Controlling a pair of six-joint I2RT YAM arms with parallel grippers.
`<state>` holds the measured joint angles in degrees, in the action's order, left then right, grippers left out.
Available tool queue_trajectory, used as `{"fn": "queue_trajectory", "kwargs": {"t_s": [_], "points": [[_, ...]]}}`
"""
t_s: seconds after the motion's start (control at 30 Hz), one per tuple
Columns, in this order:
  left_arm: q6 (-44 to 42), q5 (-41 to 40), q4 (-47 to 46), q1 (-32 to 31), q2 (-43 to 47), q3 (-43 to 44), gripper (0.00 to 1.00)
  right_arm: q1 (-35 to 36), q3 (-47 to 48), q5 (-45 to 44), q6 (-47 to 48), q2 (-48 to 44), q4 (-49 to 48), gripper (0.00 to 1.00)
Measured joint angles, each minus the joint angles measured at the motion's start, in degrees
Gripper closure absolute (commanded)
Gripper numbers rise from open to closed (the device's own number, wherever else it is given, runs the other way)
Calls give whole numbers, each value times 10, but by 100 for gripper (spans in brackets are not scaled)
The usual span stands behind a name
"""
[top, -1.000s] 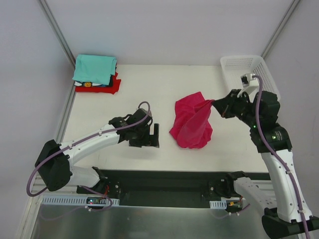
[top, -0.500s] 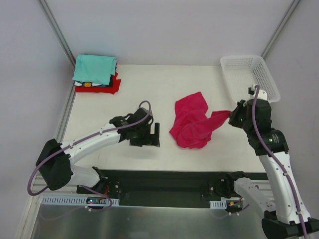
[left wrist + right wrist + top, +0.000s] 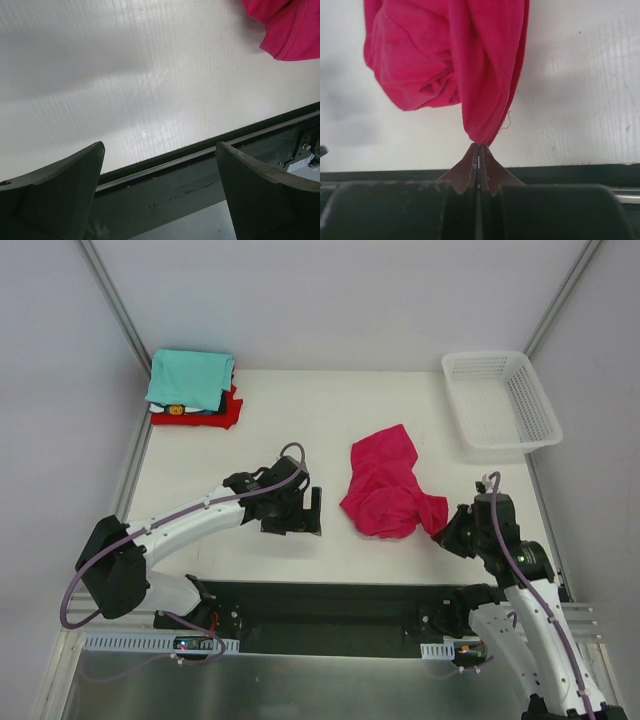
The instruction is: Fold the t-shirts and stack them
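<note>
Dark shirt (image 3: 200,411), perhaps, beneath teal shirt (image 3: 190,378)

The loose t-shirt (image 3: 385,490) lies centred on the table (image 3: 290,420), folded t-shirts (image 3: 192,388) back-left, basket (image 3: 485,356) back-right

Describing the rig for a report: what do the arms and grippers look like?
The left arm and right arm have white links, black joints and a purple cable running alongside each. The left gripper and right gripper are black, with dark wedge-shaped fingers.
</note>
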<state>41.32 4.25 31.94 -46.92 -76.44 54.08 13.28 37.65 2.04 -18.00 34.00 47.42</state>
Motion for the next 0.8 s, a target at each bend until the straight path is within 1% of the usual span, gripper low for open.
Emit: {"fn": "queue_trajectory", "kwargs": {"t_s": [0.1, 0.3, 0.37, 0.47, 0.53, 0.57, 0.6, 0.67, 0.73, 0.8], "points": [[0, 0, 0, 0, -16, 8, 7, 0, -5, 31, -20, -63, 31, 99], [0, 0, -1, 0, -38, 29, 7, 1, -13, 84, -43, -162, 101, 99], [0, 0, -1, -3, -42, 35, 7, 1, -28, 99, -43, -193, 126, 99], [-2, 1, -1, -4, -50, 42, 7, 1, -64, 121, -46, -232, 143, 95], [-2, 1, -2, -7, -55, 47, 7, 1, -70, 132, -47, -252, 135, 87], [-3, 1, -2, -7, -57, 48, 7, 1, -70, 134, -47, -261, 135, 79], [-3, 1, -2, -7, -58, 48, 7, 1, -70, 135, -45, -268, 135, 63], [-4, 1, -2, -7, -60, 49, 7, 1, -68, 138, -42, -270, 136, 57], [-4, 1, -1, -7, -62, 53, 7, 1, -62, 153, -40, -259, 132, 43], [-4, 1, -2, -7, -65, 59, 7, 1, -42, 166, -35, -231, 138, 38]]}}
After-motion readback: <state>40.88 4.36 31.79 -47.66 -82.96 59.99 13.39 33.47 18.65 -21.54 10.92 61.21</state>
